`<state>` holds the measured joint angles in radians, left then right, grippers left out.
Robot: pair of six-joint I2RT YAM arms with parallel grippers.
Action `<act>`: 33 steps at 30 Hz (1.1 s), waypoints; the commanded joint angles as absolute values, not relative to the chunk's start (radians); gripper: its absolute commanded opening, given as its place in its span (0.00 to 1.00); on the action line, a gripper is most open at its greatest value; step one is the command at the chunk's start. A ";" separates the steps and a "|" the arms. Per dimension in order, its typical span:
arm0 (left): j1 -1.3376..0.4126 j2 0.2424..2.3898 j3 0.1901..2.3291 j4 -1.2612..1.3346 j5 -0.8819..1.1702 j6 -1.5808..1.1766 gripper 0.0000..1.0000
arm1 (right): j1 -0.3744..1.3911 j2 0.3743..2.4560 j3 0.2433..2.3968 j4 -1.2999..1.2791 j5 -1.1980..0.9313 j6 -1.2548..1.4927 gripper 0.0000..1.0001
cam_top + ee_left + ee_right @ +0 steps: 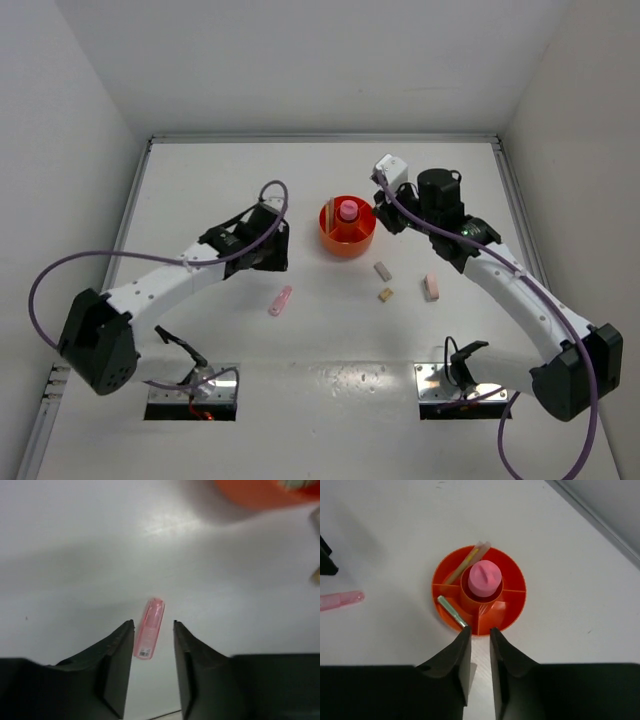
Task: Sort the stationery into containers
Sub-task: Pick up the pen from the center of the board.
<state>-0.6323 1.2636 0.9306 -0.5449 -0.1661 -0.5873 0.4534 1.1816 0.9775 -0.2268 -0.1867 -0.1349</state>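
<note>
The round orange organiser (347, 236) stands mid-table, with a pink-capped tube (347, 210) upright in its central well. In the right wrist view the organiser (512, 592) also holds cream sticks (470, 557) and a green stick (451, 610) in its outer compartments. A translucent pink stick with a barcode label (281, 300) lies on the table. My left gripper (154, 623) is open above it, and the pink stick (150, 628) shows between the tips. My right gripper (480, 630) is narrowly open and empty, high above the table.
A beige eraser (381, 270), a tiny tan cube (385, 295) and a pink eraser (432, 287) lie on the table right of centre, below the organiser. Walls close the table at left, right and back.
</note>
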 commanded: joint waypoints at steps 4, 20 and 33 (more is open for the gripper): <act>-0.718 1.561 0.966 -0.588 0.054 -0.388 0.37 | 0.451 1.183 1.005 -0.255 -0.249 -0.166 0.28; -0.741 1.635 0.977 -0.597 -0.037 -0.377 0.59 | 0.451 1.192 0.994 -0.255 -0.235 -0.175 0.28; -0.770 1.681 0.999 -0.569 0.014 -0.377 0.54 | 0.451 1.192 0.994 -0.255 -0.235 -0.175 0.28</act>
